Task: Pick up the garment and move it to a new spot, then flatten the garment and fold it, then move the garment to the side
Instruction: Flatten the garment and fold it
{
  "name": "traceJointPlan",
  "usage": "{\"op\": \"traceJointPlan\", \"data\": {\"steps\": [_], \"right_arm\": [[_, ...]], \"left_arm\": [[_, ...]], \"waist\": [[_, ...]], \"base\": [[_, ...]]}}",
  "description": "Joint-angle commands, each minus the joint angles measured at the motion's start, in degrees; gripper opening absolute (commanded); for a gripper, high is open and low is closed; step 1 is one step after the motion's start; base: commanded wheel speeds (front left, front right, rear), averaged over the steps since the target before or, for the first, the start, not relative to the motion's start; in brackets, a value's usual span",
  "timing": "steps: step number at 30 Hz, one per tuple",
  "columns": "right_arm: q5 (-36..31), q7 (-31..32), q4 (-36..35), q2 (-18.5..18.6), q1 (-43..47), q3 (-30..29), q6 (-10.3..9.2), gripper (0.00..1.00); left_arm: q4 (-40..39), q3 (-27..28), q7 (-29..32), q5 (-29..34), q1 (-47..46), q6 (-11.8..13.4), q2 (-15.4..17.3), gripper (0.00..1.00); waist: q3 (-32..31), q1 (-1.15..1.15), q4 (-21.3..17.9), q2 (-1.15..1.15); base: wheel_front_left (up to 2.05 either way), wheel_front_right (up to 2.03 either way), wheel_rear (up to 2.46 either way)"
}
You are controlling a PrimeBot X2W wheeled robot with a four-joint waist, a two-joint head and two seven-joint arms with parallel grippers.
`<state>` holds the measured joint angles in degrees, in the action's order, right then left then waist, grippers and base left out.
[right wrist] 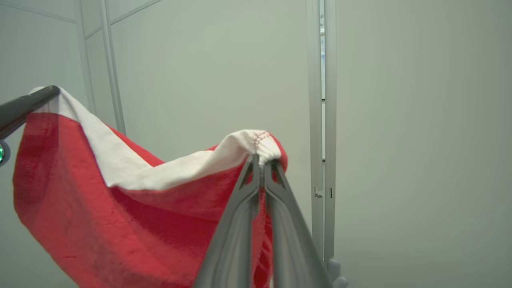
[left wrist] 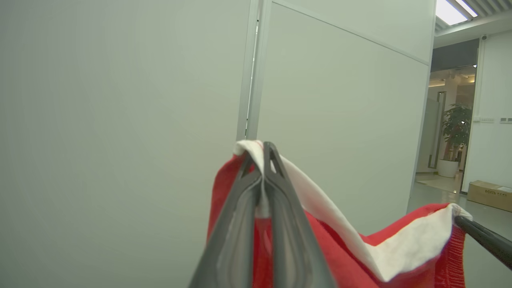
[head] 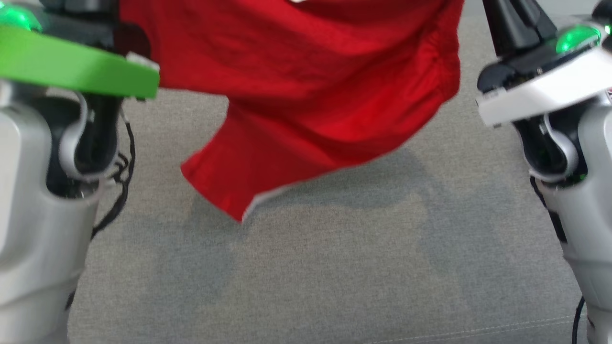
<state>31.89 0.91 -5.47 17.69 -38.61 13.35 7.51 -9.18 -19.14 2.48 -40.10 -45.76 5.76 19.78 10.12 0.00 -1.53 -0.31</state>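
The red garment (head: 306, 81) with a white-lined edge hangs in the air, stretched between my two arms above the grey fabric surface (head: 311, 267). One loose corner droops lowest at the centre left. My left gripper (left wrist: 263, 150) is shut on the white edge of the garment (left wrist: 352, 256). My right gripper (right wrist: 262, 162) is shut on a bunched end of the same white edge, and the garment (right wrist: 100, 208) sags away to that view's left. Each wrist view also catches the other arm's dark finger holding the far corner.
Pale partition walls with metal posts (right wrist: 322, 120) stand behind the raised cloth. A doorway at the left wrist view's right shows a potted plant (left wrist: 454, 136) and a cardboard box (left wrist: 490, 194). A stitched seam runs near the grey surface's front edge.
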Motion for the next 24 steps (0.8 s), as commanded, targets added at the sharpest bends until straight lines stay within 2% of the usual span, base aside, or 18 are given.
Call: {"op": "traceJointPlan", "data": {"steps": [1,3,4,7,10,11,13,15,18,24], "right_arm": [[-0.17,-0.71,3.47,-0.46,-4.95,1.22,-0.05,0.0],[-0.27,-1.83,9.29,-1.42,-11.8,2.83,-0.05,0.0],[-0.27,-1.83,9.29,-1.42,-11.8,2.83,-0.05,0.0],[-3.59,-5.32,18.12,-2.38,-22.05,4.86,-0.05,0.0],[-6.83,-12.16,26.7,-3.51,-30.66,6.2,-0.05,0.0],[-9.19,-14.85,31.86,-3.22,-34.84,7.25,-0.06,0.0],[-10.98,-15.82,35.51,-3.07,-37.39,8.21,-0.05,0.0],[-11.83,-16.09,37.1,-2.93,-37.86,8.51,-0.06,0.0],[-11.54,-16.09,36.93,-1.98,-33.34,8.9,-0.06,0.0],[-7.57,-16.12,29.49,0.45,-20.53,9.3,-0.05,0.0]], "left_arm": [[3.54,0.7,0.24,-0.36,-4.27,-0.48,-0.64,0.0],[9.08,1.12,-0.57,1.27,-10.18,-1.25,-0.16,0.0],[9.08,1.12,-0.57,1.27,-10.18,-1.25,-0.16,0.0],[16.49,2.08,-3.04,2.54,-18.29,-2.09,-1.05,0.0],[22.85,2.39,-6.91,3.6,-25.07,-3.32,-2.49,0.0],[26.29,2.27,-9.66,3.74,-27.9,-4.33,-3.81,0.0],[29.06,2.46,-12.01,2.82,-29.04,-5.15,-5.67,0.0],[31.72,1.57,-13.6,2.41,-27.92,-6.6,-7.07,0.0],[34.97,1.11,-15.98,1.6,-23.44,-8.92,-9.15,0.0],[33.23,0.26,-17.66,1.35,-11.15,-12.16,-10.48,0.0]], "waist": [[7.25,0.0,2.27,0.31],[9.89,0.0,2.86,0.31],[9.89,0.0,2.86,0.31],[13.25,0.0,3.57,0.31],[15.9,0.0,4.96,0.31],[17.51,0.0,6.21,0.31],[19.33,0.0,7.51,0.31],[21.07,0.0,8.73,0.31],[22.49,0.0,9.88,0.31],[22.18,0.0,9.3,0.31]], "base": [[0.0,0.0,0.0],[0.0,0.0,0.0],[0.0,0.0,0.0],[0.0,0.0,0.0],[0.0,0.0,0.0],[0.0,0.0,0.0],[0.0,0.0,0.0],[0.0,0.0,0.0],[0.0,0.0,0.0],[0.0,0.0,0.0]]}}
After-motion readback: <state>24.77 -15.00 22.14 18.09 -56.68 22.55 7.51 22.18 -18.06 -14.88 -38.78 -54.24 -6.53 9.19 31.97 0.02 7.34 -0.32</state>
